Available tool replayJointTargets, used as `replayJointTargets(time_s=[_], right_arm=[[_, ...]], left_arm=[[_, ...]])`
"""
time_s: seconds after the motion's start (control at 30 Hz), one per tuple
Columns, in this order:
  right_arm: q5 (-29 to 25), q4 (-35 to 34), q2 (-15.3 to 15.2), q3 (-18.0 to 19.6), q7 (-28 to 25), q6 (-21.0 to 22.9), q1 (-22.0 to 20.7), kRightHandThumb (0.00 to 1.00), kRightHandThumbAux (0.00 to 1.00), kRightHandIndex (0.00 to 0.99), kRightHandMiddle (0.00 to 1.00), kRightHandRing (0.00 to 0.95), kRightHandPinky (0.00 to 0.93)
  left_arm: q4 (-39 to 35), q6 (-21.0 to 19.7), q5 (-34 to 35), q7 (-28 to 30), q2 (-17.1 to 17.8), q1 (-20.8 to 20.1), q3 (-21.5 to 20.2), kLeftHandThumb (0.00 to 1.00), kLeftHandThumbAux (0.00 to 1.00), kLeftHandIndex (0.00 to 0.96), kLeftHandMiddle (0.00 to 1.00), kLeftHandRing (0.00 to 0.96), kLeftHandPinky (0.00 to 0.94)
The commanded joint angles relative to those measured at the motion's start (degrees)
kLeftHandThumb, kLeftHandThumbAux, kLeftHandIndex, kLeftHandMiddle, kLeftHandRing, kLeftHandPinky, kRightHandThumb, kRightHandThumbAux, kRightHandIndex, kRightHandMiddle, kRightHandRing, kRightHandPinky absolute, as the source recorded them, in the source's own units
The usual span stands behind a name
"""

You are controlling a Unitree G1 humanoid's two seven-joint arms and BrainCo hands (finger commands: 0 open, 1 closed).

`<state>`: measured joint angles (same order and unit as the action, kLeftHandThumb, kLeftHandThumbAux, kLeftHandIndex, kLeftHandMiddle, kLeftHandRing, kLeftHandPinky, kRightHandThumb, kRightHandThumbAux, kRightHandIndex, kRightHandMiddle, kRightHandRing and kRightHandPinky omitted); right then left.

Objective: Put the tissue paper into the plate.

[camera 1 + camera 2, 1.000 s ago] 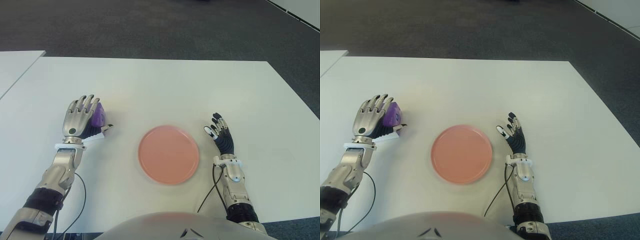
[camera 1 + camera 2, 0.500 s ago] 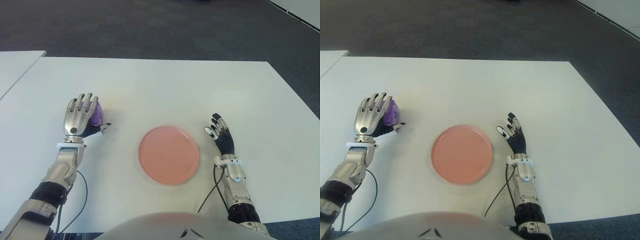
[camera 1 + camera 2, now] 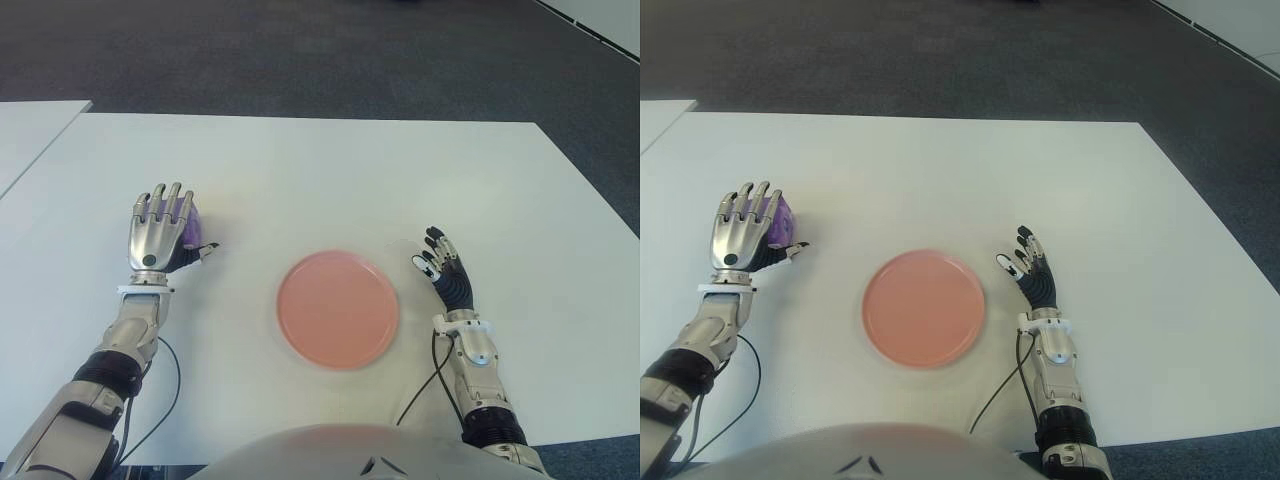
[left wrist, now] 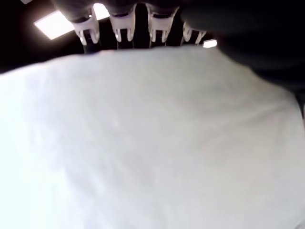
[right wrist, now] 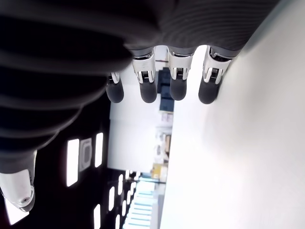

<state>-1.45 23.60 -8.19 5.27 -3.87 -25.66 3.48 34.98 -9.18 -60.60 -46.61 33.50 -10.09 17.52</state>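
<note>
Right hand (image 5: 157, 71) seen from close by: dark ribbed palm, four extended dark fingers (image 5: 177, 81) with silver knuckle joints, holding nothing. The white matte table surface (image 5: 238, 157) lies beside them; a dim room with bright ceiling light panels (image 5: 73, 162) shows beyond.

Matt white table (image 3: 330, 180) – smooth salmon plate (image 3: 337, 310), plastic-looking – left hand (image 3: 160, 232) brushed metal.

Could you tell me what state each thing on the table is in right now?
Tissue paper: purple, on the table, not yet in the plate.
Left hand: over the tissue paper, fingers extended.
Plate: empty, between the hands.
Right hand: open, right of the plate.
Table: white.
</note>
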Motion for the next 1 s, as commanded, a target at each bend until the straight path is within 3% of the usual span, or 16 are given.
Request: replayJointTargets(time_s=[0.03, 0.13, 0.73, 1.0], right_arm=[[0.4, 9.2, 0.5, 0.0, -0.5, 4.3, 8.7, 0.125, 0.526, 0.0, 0.021, 0.0, 0.0], [0.0, 9.8, 0.3, 0.1, -1.3, 3.1, 8.5, 0.121, 0.518, 0.0, 0.017, 0.0, 0.0], [-1.7, 10.6, -1.1, 1.1, -3.3, 3.7, 7.8, 0.15, 0.502, 0.0, 0.008, 0.0, 0.0], [-2.3, 10.8, -1.7, 1.7, -4.3, 4.1, 7.2, 0.153, 0.505, 0.0, 0.007, 0.0, 0.0]], left_arm=[[2.0, 0.0, 0.9, 0.1, -0.7, -0.7, 1.5, 0.125, 0.356, 0.0, 0.035, 0.0, 0.0], [1.6, 0.0, 1.6, 1.2, -0.7, -0.7, 1.8, 0.127, 0.363, 0.0, 0.037, 0.0, 0.0], [-10.0, -6.6, 7.7, 24.9, -1.6, 1.5, 1.2, 0.1, 0.364, 0.0, 0.006, 0.0, 0.0], [-9.4, -8.6, 11.3, 31.5, -3.1, -0.4, 0.3, 0.091, 0.352, 0.007, 0.008, 0.0, 0.046]])
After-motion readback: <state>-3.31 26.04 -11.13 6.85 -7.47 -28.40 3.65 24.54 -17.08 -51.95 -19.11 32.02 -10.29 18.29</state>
